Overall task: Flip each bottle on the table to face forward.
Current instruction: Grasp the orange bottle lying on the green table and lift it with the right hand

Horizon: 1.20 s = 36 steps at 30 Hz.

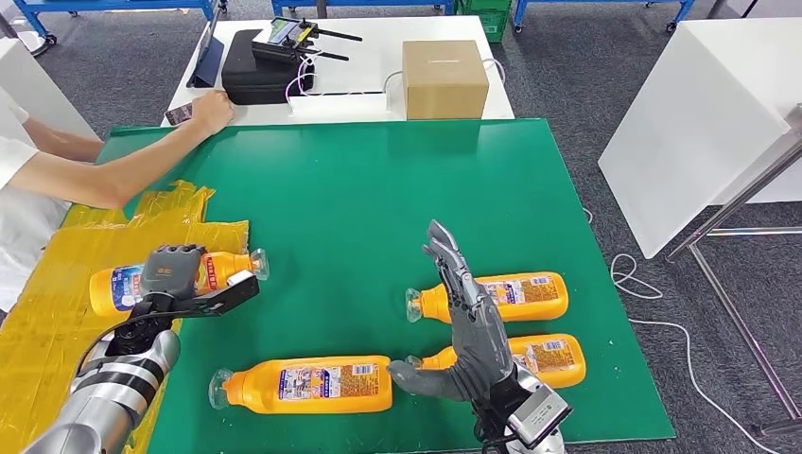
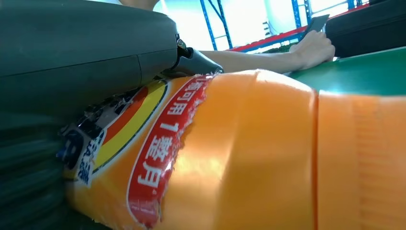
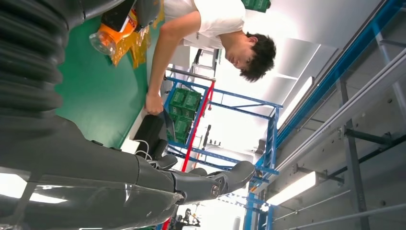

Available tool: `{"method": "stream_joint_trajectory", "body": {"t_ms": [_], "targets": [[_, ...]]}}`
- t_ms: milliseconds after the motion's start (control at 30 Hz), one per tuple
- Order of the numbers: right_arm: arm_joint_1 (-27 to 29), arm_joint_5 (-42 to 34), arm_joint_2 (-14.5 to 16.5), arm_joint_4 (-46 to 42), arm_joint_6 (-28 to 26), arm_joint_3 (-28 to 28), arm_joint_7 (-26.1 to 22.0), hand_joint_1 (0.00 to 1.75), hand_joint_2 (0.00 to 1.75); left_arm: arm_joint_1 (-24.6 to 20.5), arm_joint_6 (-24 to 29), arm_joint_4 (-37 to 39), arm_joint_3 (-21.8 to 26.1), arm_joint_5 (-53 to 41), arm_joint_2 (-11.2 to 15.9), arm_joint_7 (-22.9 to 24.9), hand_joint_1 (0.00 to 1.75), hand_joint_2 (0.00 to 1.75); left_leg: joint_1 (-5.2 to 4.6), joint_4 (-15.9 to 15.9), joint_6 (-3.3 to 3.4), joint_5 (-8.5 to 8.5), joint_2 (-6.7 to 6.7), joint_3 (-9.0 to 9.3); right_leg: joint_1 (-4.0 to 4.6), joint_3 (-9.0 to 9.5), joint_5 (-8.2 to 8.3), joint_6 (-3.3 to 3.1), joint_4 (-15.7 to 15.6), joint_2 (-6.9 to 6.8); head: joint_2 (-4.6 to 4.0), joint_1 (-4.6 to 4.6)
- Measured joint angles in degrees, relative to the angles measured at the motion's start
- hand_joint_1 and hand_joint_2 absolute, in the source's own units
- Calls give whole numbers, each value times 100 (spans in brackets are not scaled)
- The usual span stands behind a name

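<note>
The left hand has its fingers closed over the far-left bottle, which lies on yellow film at the desk's left edge; I'd roll it slowly without lifting, so the film does not drag. The right hand hovers open and empty above two bottles on the right. A fourth bottle lies at the near edge, and a person's arm rests close beyond the left hand.

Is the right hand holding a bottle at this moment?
No. In the head view the right hand is raised with fingers apart over the two right-side bottles, gripping nothing.
</note>
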Motion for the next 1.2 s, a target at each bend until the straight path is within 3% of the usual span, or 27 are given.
{"method": "stream_joint_trajectory", "body": {"t_ms": [33, 67, 1200], "targets": [[0, 3, 0, 1, -5, -1, 1, 0, 175, -13, -18, 23, 6, 10, 0, -21, 1, 175, 0, 0, 0, 0, 0, 0, 0, 0, 0, 0, 0, 0, 0, -1], [0, 7, 0, 1, -14, -2, 1, 0, 175, -29, -39, 52, 13, 30, -1, -53, 0, 175, 0, 0, 0, 0, 0, 0, 0, 0, 0, 0, 0, 0, 0, -1], [32, 30, 43, 4, -101, -201, 97, 0, 175, -161, -202, 366, 200, 56, -131, 303, 0, 175, 0, 0, -7, 4, -3, 10, -2, 6, 0, 0, 6, -1, 0, -1]]}}
